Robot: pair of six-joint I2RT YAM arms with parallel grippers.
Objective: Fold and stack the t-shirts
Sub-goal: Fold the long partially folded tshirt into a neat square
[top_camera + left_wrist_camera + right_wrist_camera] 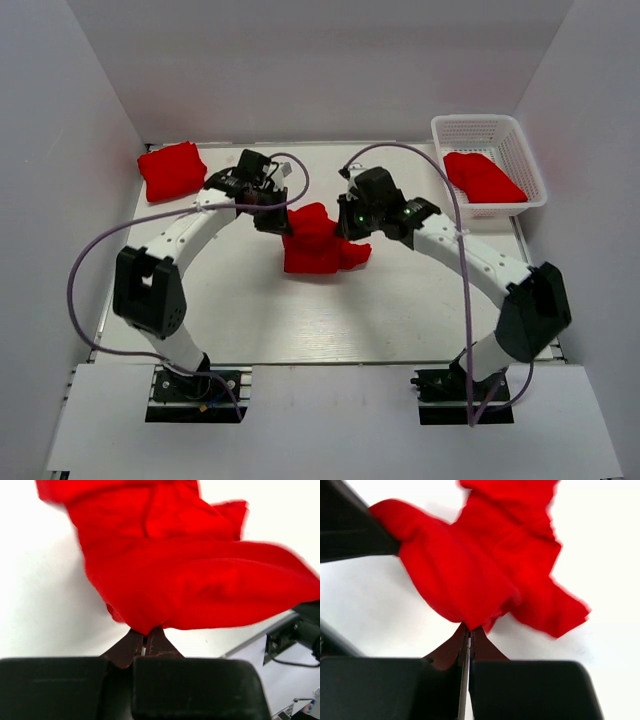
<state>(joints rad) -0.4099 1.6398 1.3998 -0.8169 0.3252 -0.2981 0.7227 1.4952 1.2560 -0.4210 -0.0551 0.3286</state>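
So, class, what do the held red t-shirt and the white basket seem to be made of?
Held t-shirt: soft matte cloth, perhaps cotton knit; it droops and creases in folds. Basket: probably moulded plastic, smooth white; thin rigid lattice walls.

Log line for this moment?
left hand: shut on center t-shirt | right hand: shut on it | far-left t-shirt: folded | spare t-shirt: in basket
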